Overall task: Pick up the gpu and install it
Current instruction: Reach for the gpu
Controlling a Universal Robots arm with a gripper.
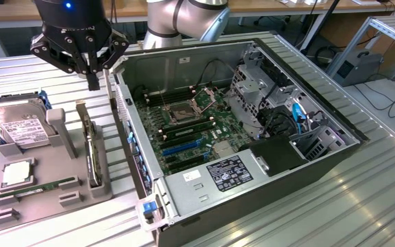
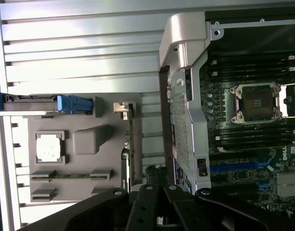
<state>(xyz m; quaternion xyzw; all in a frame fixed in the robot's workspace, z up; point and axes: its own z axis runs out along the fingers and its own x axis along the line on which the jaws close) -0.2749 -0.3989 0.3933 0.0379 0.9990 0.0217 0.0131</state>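
**Still in its rack: gpu waits while the pincer hangs shut above it**

Over on the exterior view's left, the gripper hangs above the far end of a grey holder, its fingers pressed together with nothing between them. In the wrist view its dark fingertips sit close beside the card's line without touching it.

The gpu stands on edge in a slot along the holder's right side, nearest the computer case, with its narrow metal bracket at the far end. From the wrist view the gpu is a thin dark strip seen edge-on.

Other parts share the holder:
- a hard drive leaning at the far left, with blue rails and a white label (barcode and small print, too fine to read);
- a silver processor lying flat in a square recess;
- a slim green memory stick lying in a groove at the near side.

The case lies open on a slatted metal table, with its motherboard facing up and the processor socket unfilled. A black label on the power supply carries white text and marks that cannot be made out. White lettering on the board near the blue slots is likewise too small to read with certainty.
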